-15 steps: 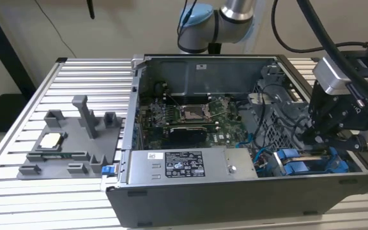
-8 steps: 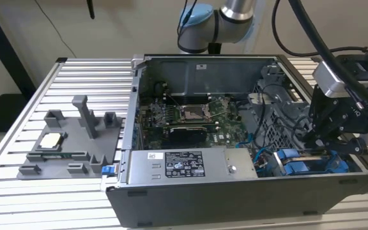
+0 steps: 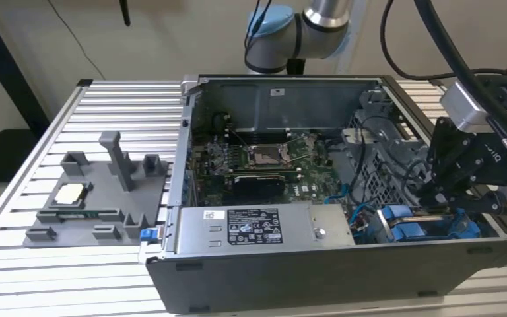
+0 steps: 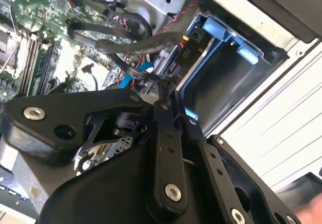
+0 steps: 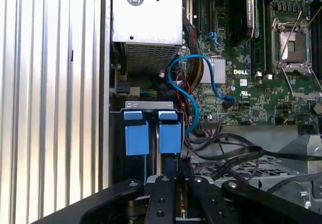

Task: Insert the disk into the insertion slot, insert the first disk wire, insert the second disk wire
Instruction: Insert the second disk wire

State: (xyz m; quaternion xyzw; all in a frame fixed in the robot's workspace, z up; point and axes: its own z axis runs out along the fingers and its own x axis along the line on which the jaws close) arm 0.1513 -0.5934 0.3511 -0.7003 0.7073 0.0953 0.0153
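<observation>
Disk (image 4: 193,58) in blue plastic bracket, seated in dark slot (image 4: 221,90), black gripper (image 4: 166,90) closed on cable (image 4: 133,45)

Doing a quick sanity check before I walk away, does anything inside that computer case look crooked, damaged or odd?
Nothing stands out. The gripper is down in the drive bay at the computer case's corner, among loose black cables. The motherboard and power supply look intact.

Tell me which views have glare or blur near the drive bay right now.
Second wrist view: the white surface beyond the case is blown out, and the gripper linkage is soft up close. First wrist view: the board is sharp, the insertion slot shadowed. Exterior view: even light, dim around the blue rails.
</observation>
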